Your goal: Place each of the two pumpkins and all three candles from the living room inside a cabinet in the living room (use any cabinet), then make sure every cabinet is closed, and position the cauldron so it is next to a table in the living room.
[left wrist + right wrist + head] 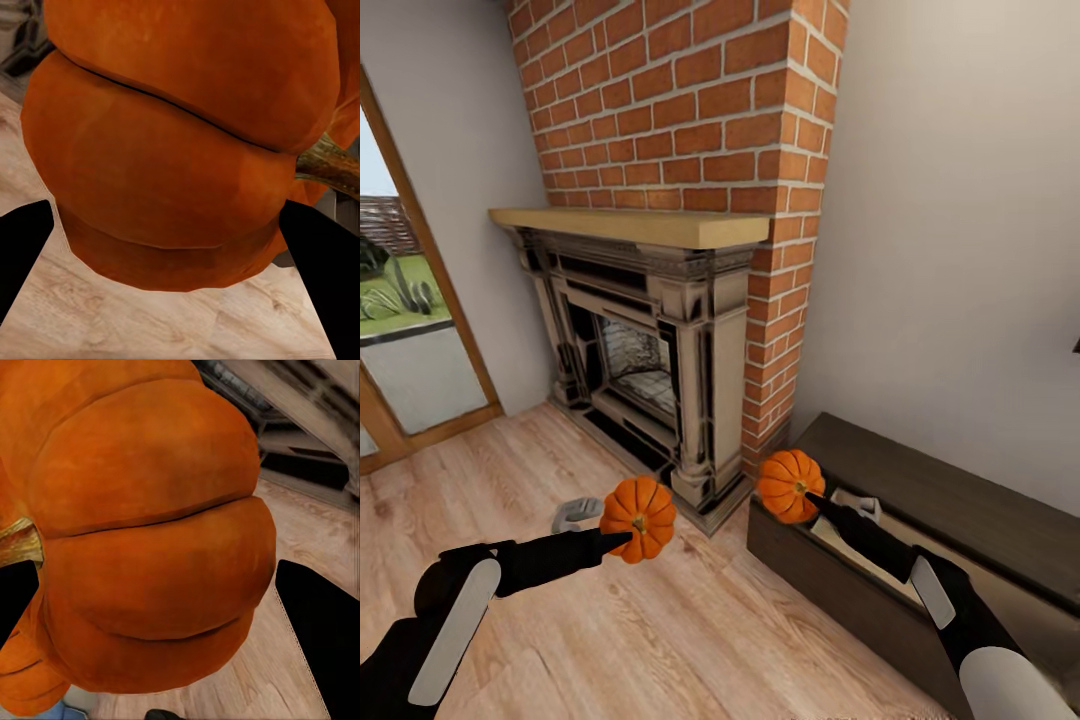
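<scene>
Each gripper holds a bright orange ribbed pumpkin. My left gripper [625, 540] is shut on one pumpkin [643, 508] above the wood floor in front of the hearth; up close that pumpkin [165, 150] sits between the black fingers [22, 255]. My right gripper [815, 500] is shut on the other pumpkin [785, 482], which hangs over the left end of the low dark brown cabinet [960, 500]. A cabinet drawer [860, 563] stands open, showing its pale interior. This pumpkin [150, 472] also fills the space between the right fingers [319, 630].
A brick chimney with a stone fireplace [660, 370] and a wooden mantel [630, 225] stands straight ahead. A glass door [400, 330] is at the left. A small pale grey thing [575, 513] seen against the floor by the hearth is part of my left arm. Another pale thing [867, 507] seen against the drawer is part of my right arm.
</scene>
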